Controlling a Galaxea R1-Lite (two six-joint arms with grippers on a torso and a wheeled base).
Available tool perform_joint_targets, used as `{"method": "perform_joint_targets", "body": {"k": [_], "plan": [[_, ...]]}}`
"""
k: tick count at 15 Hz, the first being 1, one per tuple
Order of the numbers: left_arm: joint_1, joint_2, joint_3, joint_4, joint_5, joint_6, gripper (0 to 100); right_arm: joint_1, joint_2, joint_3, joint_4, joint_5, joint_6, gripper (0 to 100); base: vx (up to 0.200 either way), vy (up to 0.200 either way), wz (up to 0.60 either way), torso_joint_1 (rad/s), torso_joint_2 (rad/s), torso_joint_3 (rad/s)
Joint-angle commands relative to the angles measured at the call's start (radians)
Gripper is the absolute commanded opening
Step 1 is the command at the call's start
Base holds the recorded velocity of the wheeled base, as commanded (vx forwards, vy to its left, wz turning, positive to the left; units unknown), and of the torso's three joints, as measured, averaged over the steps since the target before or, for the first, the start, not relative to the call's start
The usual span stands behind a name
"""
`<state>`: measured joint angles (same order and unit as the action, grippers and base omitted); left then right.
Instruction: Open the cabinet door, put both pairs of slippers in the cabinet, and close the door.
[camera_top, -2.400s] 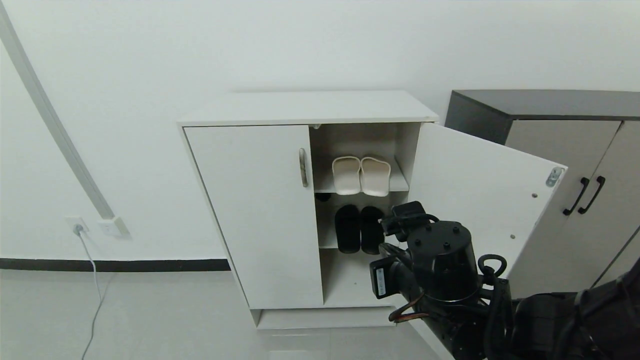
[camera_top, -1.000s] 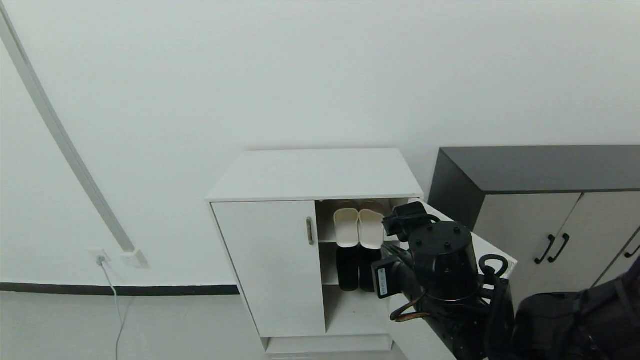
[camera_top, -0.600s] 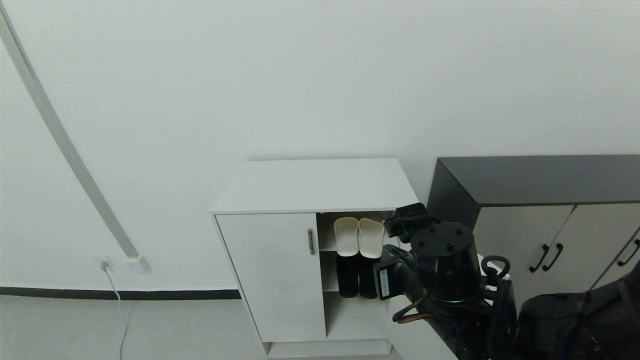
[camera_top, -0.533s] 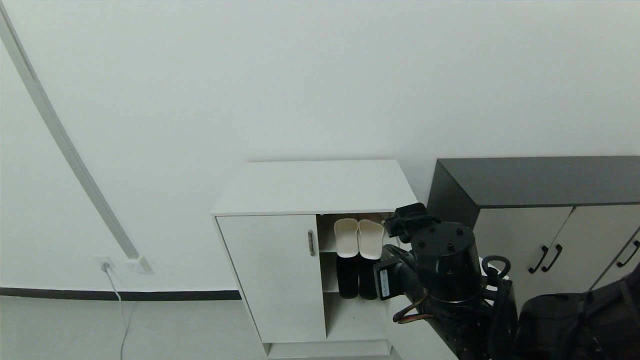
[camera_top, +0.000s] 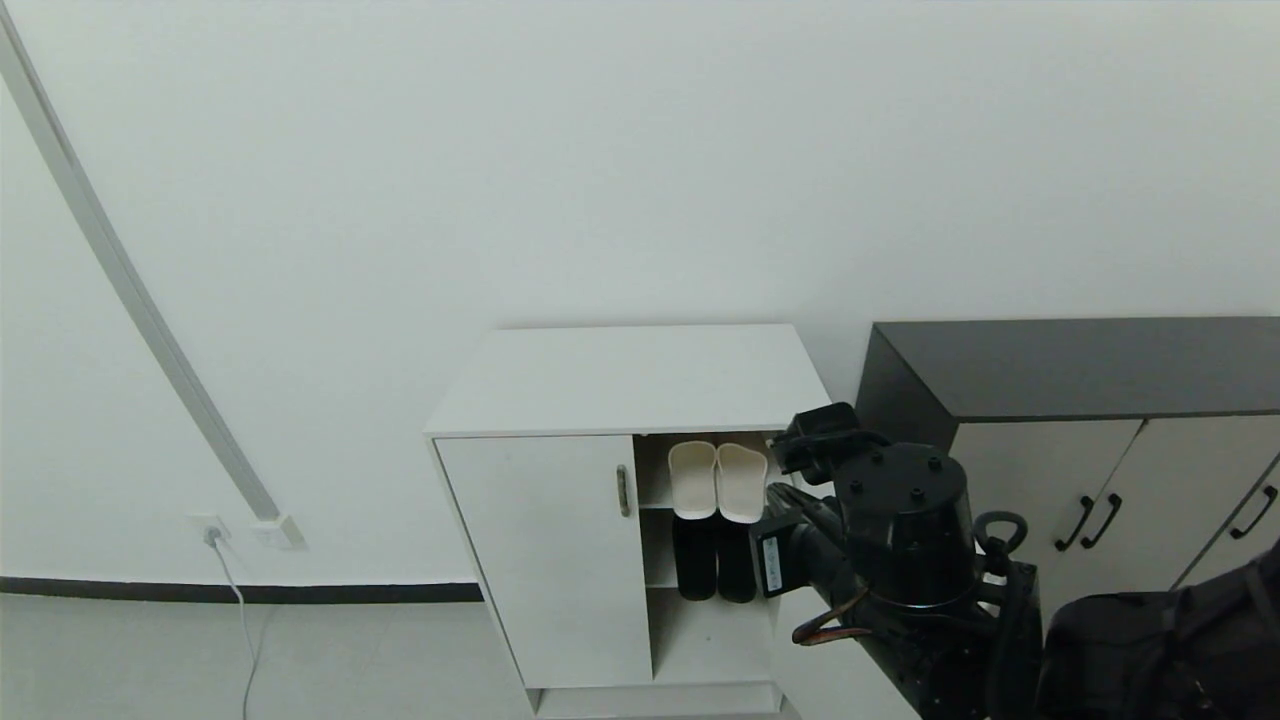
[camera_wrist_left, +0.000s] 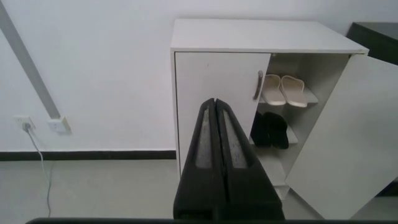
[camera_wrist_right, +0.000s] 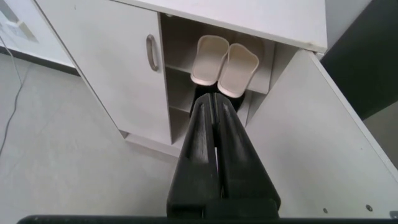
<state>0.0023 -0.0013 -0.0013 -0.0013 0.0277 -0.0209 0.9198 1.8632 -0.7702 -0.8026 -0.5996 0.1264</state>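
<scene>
From the head camera, a white cabinet (camera_top: 620, 380) has its right door open, with cream slippers (camera_top: 717, 480) shelved above black slippers (camera_top: 715, 570). In the left wrist view, the left gripper (camera_wrist_left: 214, 102), closed on nothing, hangs well short of the cabinet. In the right wrist view, the right gripper (camera_wrist_right: 216, 98), also closed and empty, points at the cream slippers, the open door (camera_wrist_right: 298, 137) just beside it.
</scene>
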Motion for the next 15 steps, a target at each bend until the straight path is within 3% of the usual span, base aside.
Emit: {"method": "perform_joint_targets", "body": {"k": [1,3,9,13,15], "plan": [[0.001,0.001,0.0,0.0,0.0,-0.001,0,-0.006,-0.004,-0.001,0.0,0.0,-0.001,0,0.0,0.0,0.0,0.0,0.0,0.0],[0.001,0.001,0.0,0.0,0.001,-0.001,0,-0.007,-0.001,0.0,0.0,0.0,-0.002,0,0.0,0.0,0.0,0.0,0.0,0.0],[0.001,0.001,0.001,0.0,0.001,-0.001,0,-0.024,0.004,0.005,-0.001,0.001,-0.002,0,0.0,0.0,-0.6,0.006,0.0,0.0],[0.001,0.001,0.0,0.0,0.001,-0.001,0,-0.027,0.004,0.008,-0.004,0.001,-0.002,0,0.0,0.0,0.0,0.0,0.0,0.0],[-0.001,0.001,0.0,0.0,0.001,-0.001,0,-0.027,0.007,0.008,-0.004,0.001,-0.002,0,-0.2,0.0,0.0,0.0,0.0,0.005]]}}
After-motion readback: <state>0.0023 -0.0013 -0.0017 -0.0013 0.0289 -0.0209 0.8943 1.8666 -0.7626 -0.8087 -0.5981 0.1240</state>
